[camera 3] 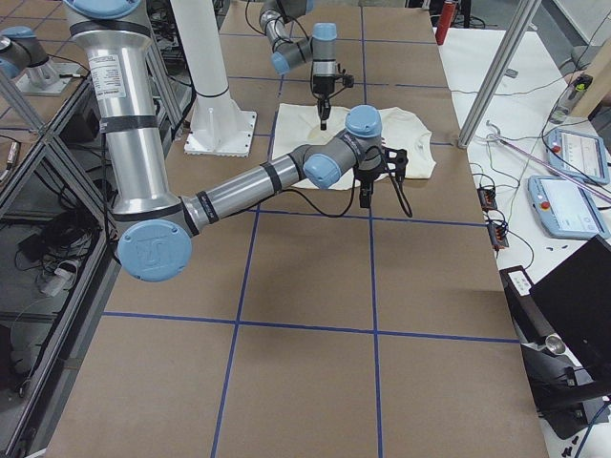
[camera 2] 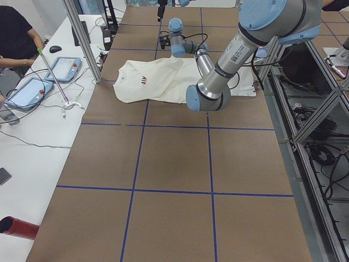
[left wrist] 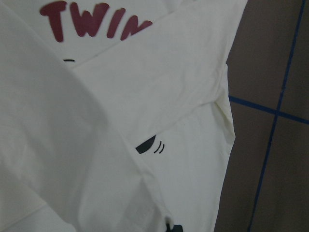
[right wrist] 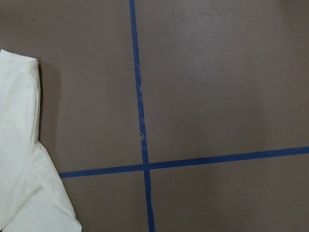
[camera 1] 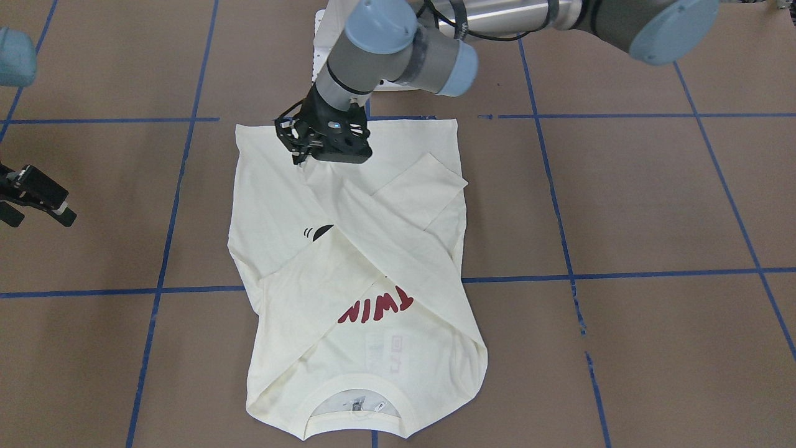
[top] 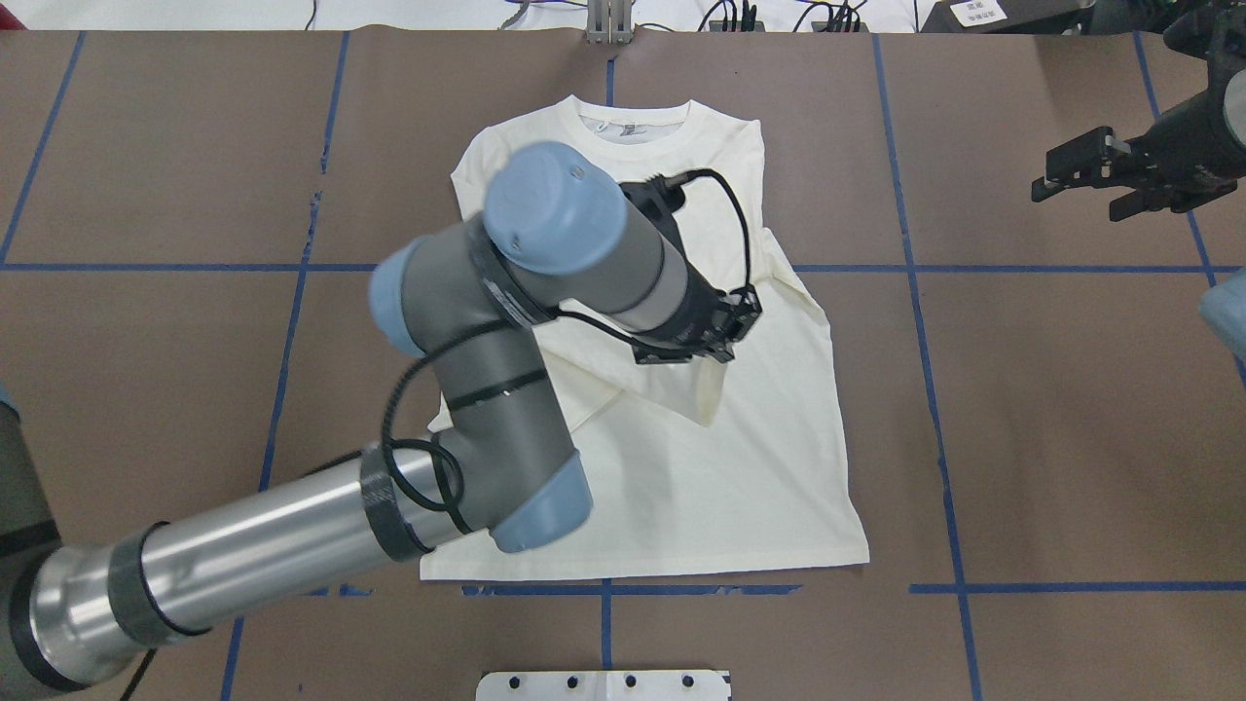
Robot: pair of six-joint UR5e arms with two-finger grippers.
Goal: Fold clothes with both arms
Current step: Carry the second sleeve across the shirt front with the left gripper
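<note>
The cream-white T-shirt point(camera 1: 373, 261) lies print up in the middle of the table, neck away from the robot, with both long sleeves folded across the chest. Part of the red lettering point(camera 1: 373, 309) shows between them. It doesn't show in the overhead view point(top: 759, 467). My left gripper point(camera 1: 303, 155) is over the shirt's lower half and looks shut on the cuff of one sleeve, held slightly raised point(top: 715, 352). The left wrist view shows that sleeve point(left wrist: 53, 145) close up. My right gripper point(camera 1: 37, 214) is open and empty, off to the shirt's side point(top: 1081, 185).
The brown table point(camera 1: 622, 205) carries a grid of blue tape lines point(camera 1: 559, 236). The white pedestal base plate point(top: 604, 684) sits at the robot's edge. Tablets point(camera 2: 32, 93) and an operator are beyond the far side.
</note>
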